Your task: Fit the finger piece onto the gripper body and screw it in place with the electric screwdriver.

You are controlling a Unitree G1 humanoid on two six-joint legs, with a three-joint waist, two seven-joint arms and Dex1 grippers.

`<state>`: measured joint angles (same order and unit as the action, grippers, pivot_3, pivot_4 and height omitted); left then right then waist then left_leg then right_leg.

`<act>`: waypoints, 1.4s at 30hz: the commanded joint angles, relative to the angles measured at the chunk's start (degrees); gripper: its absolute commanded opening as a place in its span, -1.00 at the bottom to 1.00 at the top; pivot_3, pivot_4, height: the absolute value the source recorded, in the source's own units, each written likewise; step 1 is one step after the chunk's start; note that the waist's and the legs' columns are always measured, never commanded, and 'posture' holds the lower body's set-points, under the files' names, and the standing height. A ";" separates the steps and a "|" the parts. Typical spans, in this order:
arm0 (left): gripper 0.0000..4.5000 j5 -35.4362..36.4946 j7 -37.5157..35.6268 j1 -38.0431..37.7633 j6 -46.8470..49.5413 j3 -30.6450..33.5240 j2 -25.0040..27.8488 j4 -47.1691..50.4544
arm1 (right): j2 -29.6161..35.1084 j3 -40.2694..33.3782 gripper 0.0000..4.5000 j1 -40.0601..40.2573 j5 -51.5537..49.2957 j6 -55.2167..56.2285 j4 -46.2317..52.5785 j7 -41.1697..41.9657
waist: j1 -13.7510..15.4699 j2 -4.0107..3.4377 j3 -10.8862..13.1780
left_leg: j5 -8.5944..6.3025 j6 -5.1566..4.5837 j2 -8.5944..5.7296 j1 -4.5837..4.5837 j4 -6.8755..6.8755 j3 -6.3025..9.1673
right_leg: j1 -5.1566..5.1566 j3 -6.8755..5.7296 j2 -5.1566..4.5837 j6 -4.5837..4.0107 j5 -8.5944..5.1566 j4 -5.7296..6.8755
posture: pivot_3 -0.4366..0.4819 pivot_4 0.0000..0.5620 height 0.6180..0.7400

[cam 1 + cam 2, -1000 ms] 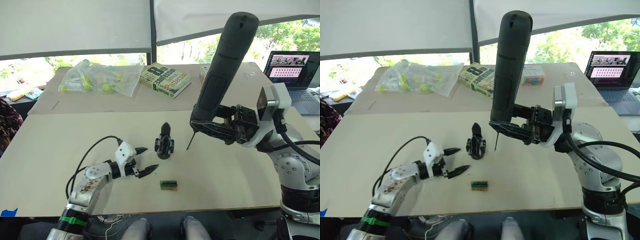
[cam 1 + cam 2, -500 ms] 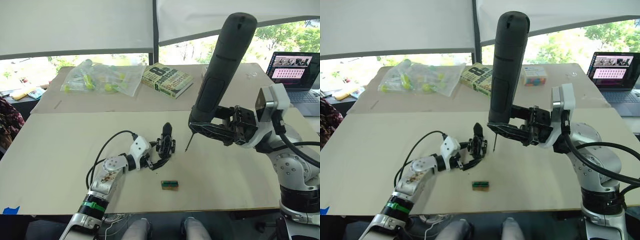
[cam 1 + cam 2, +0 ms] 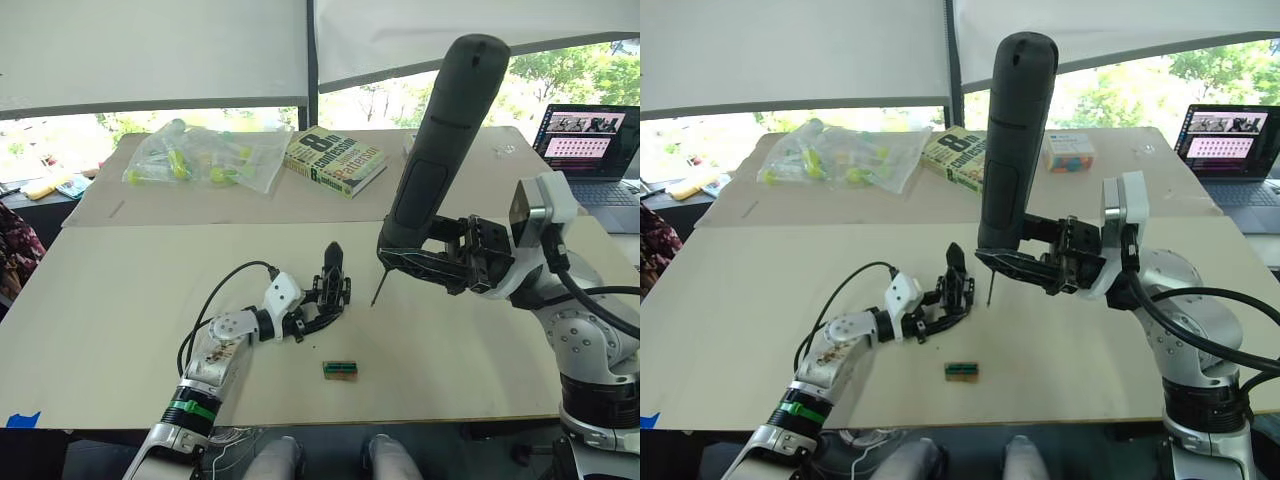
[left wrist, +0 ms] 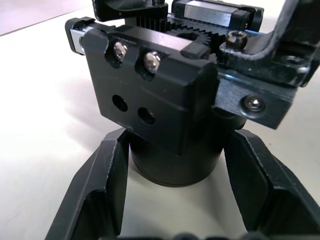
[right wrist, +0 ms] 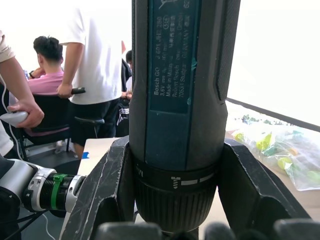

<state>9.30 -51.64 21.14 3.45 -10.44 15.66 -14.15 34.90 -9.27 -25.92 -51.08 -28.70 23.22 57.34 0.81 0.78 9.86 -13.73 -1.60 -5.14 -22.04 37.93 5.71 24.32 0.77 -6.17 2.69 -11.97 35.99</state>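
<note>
The gripper body [image 3: 330, 287] stands upright near the middle of the table [image 3: 120, 290], its pointed finger up. The left gripper [image 3: 318, 312] reaches in low, its fingers closed on the round base; in the left wrist view they flank the base. The right gripper [image 3: 428, 262] is clamped on the electric screwdriver [image 3: 440, 140], which it holds nearly upright with the bit pointing down just beside the gripper body. A small green-and-brown block [image 3: 339, 369] lies on the table nearer the robot. I judge this the bracing step: the left fingers have closed on the base, next the bit must line up with a screw head.
</note>
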 commanded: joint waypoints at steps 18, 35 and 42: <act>0.01 -1.20 -15.25 8.77 -7.63 -1.62 3.97 -15.34 | 1.63 -1.54 -0.15 0.26 -2.61 -0.81 4.20 -0.38 | -0.65 0.02 -0.01 | 0.00 0.00 0.02 -0.01 0.00 0.00 | 0.02 -0.01 0.04 0.00 0.00 0.03 | -0.05 -0.47 1.00; 0.99 0.88 -4.45 -2.85 -1.76 0.61 2.11 2.35 | 1.48 -1.28 -0.15 0.16 -2.73 -1.02 3.94 -0.40 | -0.69 0.02 -0.01 | -0.01 -0.02 0.02 -0.02 0.06 0.00 | 0.04 0.03 0.03 0.01 0.00 0.05 | -0.05 -0.47 1.00; 0.99 -0.53 -0.36 -3.02 -0.27 -0.69 0.44 2.33 | 1.32 -1.04 -0.15 -0.12 -2.61 -0.99 3.73 -0.30 | -0.02 0.02 -0.01 | -0.01 -0.02 0.01 0.01 0.06 0.00 | -0.01 0.01 0.03 0.01 0.00 0.05 | -0.05 -0.47 1.00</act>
<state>9.22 -52.66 18.36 2.20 -10.02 16.51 -11.69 36.20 -9.28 -24.51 -51.99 -30.38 25.41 56.92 0.78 0.79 9.85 -13.74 -1.62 -5.12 -22.03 38.00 5.71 24.30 0.78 -6.14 2.70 -11.97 36.03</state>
